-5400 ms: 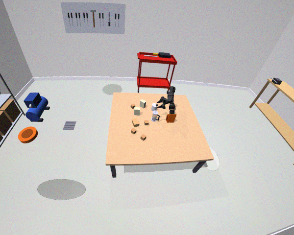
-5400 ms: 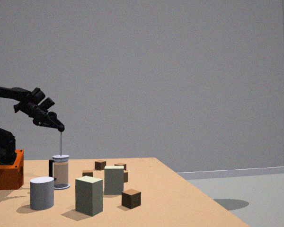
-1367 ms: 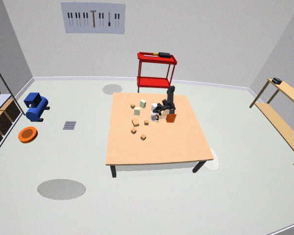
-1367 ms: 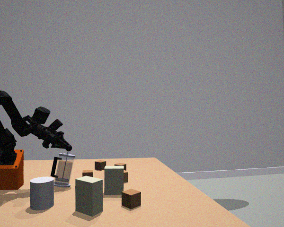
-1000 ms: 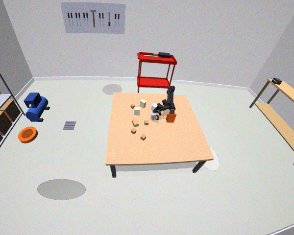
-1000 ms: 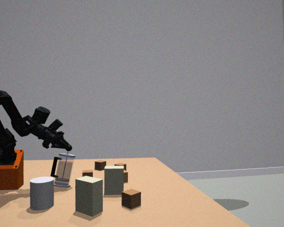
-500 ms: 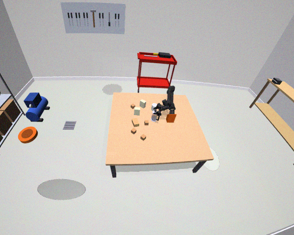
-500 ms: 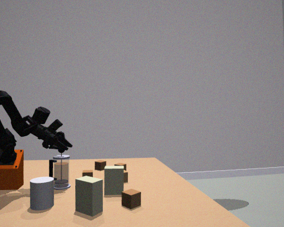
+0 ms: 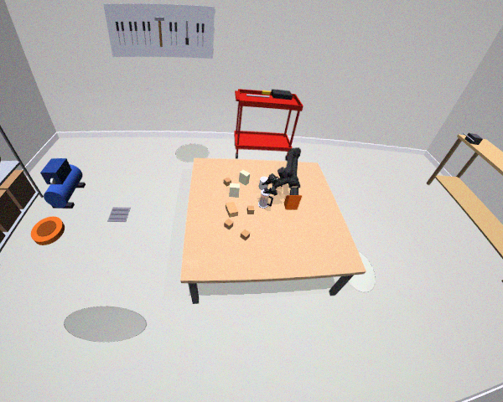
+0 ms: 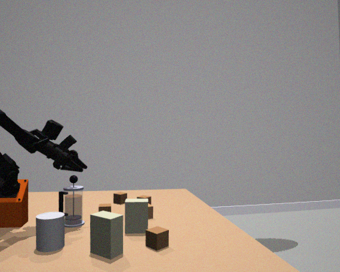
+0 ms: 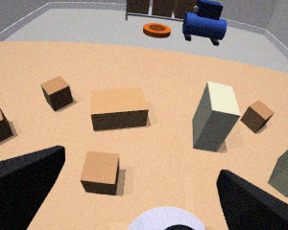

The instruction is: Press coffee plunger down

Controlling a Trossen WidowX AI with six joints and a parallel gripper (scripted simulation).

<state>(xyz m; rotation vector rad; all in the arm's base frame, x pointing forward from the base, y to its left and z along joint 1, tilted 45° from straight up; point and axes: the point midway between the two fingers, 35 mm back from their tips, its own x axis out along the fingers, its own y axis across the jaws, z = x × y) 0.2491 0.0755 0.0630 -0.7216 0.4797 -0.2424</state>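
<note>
While the claw (image 10: 77, 167) hangs spread wide and empty above, glass coffee press (image 10: 73, 206) upright, black-knobbed plunger (image 10: 73, 178) down, black side handle.

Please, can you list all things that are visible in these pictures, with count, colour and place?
coffee press: 1, clear with black knob, upright on table near arm base
table: 1, light wood, room centre
cylinder: 1, grey, table front, beside press
tall blocks: 2, pale green, table
brown blocks: several, table
cart: 1, red, behind table
compressor: 1, blue, floor left
ring: 1, orange, floor left
tool poster: 1, back wall
wooden shelf: 1, right wall
arm base: 1, orange
claw: 1, black, open, above knob, apart from it
</note>
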